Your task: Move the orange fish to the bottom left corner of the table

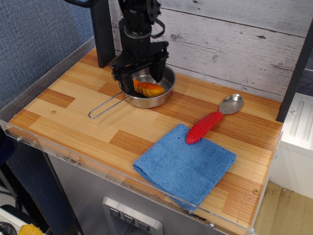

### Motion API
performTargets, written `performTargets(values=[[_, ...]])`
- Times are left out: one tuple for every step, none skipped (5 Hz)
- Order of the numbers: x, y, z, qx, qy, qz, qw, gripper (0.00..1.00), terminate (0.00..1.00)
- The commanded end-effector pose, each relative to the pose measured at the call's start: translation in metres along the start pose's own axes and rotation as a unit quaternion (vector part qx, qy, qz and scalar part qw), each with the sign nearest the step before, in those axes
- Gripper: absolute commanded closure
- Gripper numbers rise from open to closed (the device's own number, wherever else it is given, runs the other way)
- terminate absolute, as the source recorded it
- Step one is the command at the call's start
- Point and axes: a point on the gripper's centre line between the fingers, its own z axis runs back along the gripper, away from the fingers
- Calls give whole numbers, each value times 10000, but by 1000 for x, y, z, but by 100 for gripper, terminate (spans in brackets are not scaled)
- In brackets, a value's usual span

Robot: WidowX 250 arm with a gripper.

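The orange fish (149, 88) lies inside a small steel pan (166, 90) at the back left of the wooden table (98, 132). My black gripper (142, 78) is open and has come down over the pan. One finger stands at the fish's left end and the other behind its middle. The fingers straddle the fish without closing on it. The fish's left end is partly hidden by the left finger.
The pan's wire handle (105, 106) points toward the front left. A red-handled spoon (212, 120) lies at the right, its handle resting on a blue cloth (185, 164). A black post (101, 32) stands behind the pan. A clear acrylic rim (73, 159) edges the table.
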Motion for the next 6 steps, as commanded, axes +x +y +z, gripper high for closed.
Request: performTargets(values=[[3, -9, 5, 15, -262, -102, 9996, 100, 0], [1, -9, 2, 51, -281, -190, 9994, 100, 0], [0, -9, 3, -26, -250, -218, 9994, 100, 0], [-2, -12, 8, -78, -222, -315, 9992, 100, 0], [-3, -19, 22, -338, -210, -335, 9986, 100, 0], [-3, -29, 48, -677, -245, -541, 9959, 100, 0]])
